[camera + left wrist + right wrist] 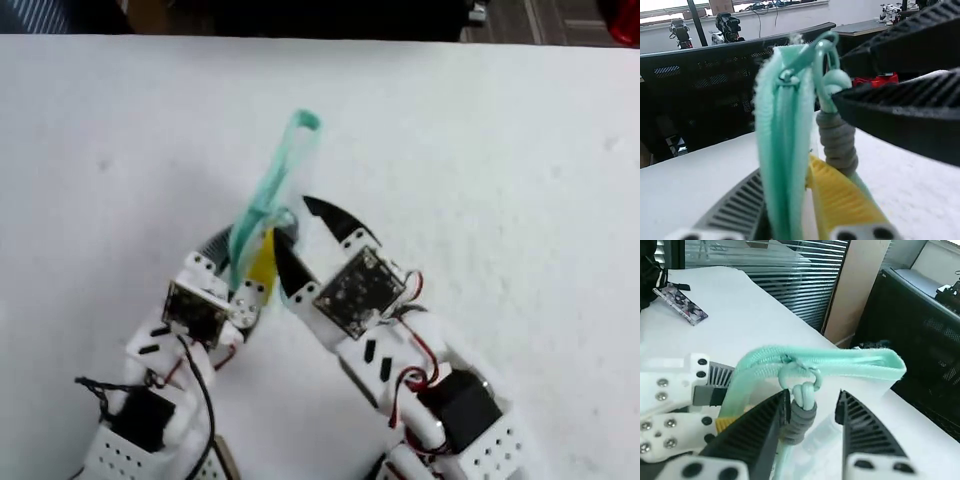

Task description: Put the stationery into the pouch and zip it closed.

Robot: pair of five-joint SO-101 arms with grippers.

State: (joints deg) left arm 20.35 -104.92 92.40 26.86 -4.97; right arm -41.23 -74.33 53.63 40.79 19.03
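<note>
The left hand (248,258) pinches the green pouch (272,175); the right hand (290,220) is spread, with the zipper pull (803,407) between its fingers.

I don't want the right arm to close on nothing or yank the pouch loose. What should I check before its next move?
1. Hold on the pouch: ok, the left gripper has its jaws pinched on one end.
2. Placement of the zip pull: ok, it hangs inside the right gripper, close to one jaw.
3. Grasp on the zip pull: not ok, the right gripper's jaws stand open.
4. Whether the stationery is inside: cannot tell, the pouch's inside is hidden.
5. Whether the pouch is zipped fully closed: cannot tell.
</note>
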